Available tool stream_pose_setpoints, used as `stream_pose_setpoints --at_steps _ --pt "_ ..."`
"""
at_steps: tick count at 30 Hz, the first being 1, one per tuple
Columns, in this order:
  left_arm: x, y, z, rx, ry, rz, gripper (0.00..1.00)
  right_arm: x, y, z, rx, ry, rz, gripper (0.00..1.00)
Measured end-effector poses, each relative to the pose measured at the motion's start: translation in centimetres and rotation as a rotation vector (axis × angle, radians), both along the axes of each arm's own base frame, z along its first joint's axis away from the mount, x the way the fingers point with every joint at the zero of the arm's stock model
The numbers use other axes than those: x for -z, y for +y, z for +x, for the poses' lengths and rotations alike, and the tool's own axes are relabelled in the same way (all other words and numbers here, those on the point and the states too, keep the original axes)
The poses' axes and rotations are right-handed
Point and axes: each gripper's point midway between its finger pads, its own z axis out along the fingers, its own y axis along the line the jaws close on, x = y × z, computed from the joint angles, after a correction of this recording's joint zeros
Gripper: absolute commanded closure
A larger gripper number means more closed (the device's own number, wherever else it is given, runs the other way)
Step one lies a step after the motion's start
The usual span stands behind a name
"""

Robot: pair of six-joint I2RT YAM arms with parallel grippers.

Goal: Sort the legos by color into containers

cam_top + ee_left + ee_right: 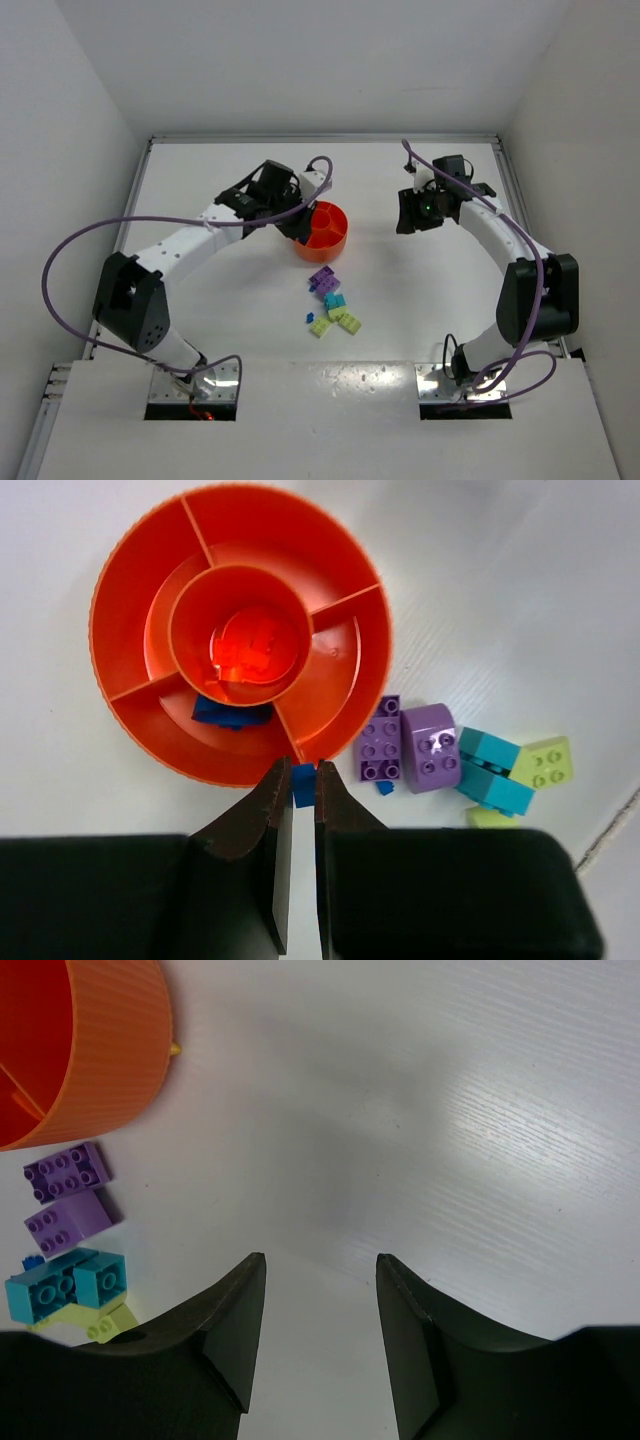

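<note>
White surface [380, 290], white walls [300, 60] on three sides. Round orange plastic bowl [335, 238] (centre well plus a ring split into sections) sits mid-surface, a bit left of centre.

Left end effector [303, 767] hangs over the bowl's left rim. Its fingers [275, 820] are narrow and pinched on a small blue plastic brick [303, 785]. The brick pokes out past the tips, right at the bowl's outer wall in the wrist view. Can't tell if it touches the rim. Second blue brick [230, 712] lies in the ring section closest to those tips, up against the centre well's wall.

Loose pile is on the surface just near of the bowl, not touching it:
- dark purple flat brick [380, 742] and light purple block [430, 748] side by side, closest to the bowl
- teal bricks [490, 772] next, butted against the light purple block
- yellow-green bricks [347, 322] on the near side of the pile (two visible from above)
- tiny blue piece [309, 318] at the pile's left side

Right end effector [320, 1260] is well right of the bowl, over bare surface. Its fingers are partly open and hold nothing. Its wrist view catches the bowl's ribbed wall and the pile only at the left edge of the frame.
</note>
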Motion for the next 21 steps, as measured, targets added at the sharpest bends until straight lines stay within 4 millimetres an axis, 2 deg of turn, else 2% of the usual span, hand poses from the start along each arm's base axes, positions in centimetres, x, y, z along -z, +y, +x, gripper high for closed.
stream_pose_setpoints --at_steps 4,6,9,13,16,20,21 --pt "2.2 0.8 1.0 -0.030 0.046 0.029 0.96 0.0 0.0 0.0 0.000 0.000 0.000 0.51" --pt "2.6 1.2 1.6 -0.043 0.054 0.036 0.96 0.0 0.0 0.0 0.000 0.000 0.000 0.51" --pt "2.6 1.7 3.0 -0.068 0.049 0.035 0.96 0.0 0.0 0.0 0.000 0.000 0.000 0.51" --pt "2.0 2.2 4.6 -0.094 0.027 0.024 0.89 0.0 0.0 0.0 0.000 0.000 0.000 0.51" --pt "2.3 2.3 4.9 -0.099 0.031 0.026 0.86 0.0 0.0 0.0 0.000 0.000 0.000 0.51" --pt "3.6 2.3 5.0 -0.099 0.058 0.041 0.86 0.0 0.0 0.0 0.000 0.000 0.000 0.51" --pt "3.9 2.3 5.0 -0.099 0.064 0.044 0.82 0.0 0.0 0.0 0.000 0.000 0.000 0.51"
